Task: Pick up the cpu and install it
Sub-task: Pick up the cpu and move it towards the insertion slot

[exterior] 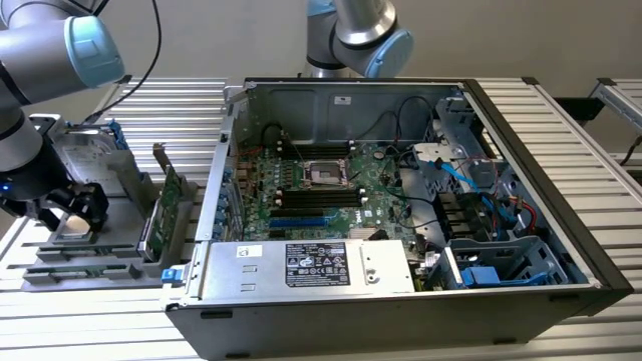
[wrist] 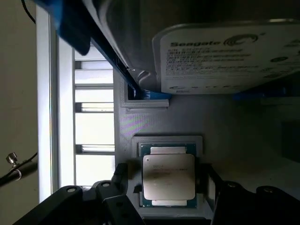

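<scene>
The cpu (wrist: 168, 176), a small square chip with a dull silver top, lies flat in a grey nest of the parts holder (exterior: 71, 259) at the exterior view's left. My gripper (exterior: 74, 216) hangs low right over it and stands open. One black finger (wrist: 123, 177) is on each side of the chip, with a small gap to its edges, and nothing is gripped. In the exterior view the cpu (exterior: 72, 225) shows as a pale square between the fingers. The dark, square cpu socket (exterior: 326, 174) sits on the green motherboard inside the open computer case (exterior: 561, 226).
A silver hard drive (wrist: 225, 61) with a white label and blue bracket stands just behind the chip in the same holder. A green card board stands upright in the holder, beside the case. A second arm (exterior: 356, 34) rises behind the case. Cables and memory slots surround the socket.
</scene>
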You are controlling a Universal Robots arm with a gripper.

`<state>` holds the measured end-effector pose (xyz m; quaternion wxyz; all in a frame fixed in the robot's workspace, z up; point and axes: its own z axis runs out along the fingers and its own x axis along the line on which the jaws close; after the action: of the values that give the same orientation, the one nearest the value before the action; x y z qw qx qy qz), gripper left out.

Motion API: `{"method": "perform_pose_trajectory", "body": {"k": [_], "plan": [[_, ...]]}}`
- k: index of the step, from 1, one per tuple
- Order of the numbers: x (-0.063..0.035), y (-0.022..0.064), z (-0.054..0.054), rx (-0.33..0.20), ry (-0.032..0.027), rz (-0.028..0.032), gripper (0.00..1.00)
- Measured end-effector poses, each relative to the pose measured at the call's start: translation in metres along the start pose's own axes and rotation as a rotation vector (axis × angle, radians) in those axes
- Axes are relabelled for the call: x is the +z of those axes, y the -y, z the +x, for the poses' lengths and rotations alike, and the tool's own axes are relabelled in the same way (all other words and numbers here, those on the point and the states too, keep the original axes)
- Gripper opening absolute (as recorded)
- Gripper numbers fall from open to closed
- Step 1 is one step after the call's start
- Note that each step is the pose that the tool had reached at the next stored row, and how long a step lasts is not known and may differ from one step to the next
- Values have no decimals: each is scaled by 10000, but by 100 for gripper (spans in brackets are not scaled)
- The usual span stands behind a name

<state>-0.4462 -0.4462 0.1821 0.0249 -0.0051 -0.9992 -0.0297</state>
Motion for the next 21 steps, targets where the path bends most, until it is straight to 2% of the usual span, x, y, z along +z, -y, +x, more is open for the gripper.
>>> {"method": "perform_pose_trajectory", "body": {"k": [3,9,21], "plan": [[-1,4,-15,0,-33,-25,72],[-3,3,-50,3,-92,-26,72],[-3,0,-47,3,-94,-26,72]]}}
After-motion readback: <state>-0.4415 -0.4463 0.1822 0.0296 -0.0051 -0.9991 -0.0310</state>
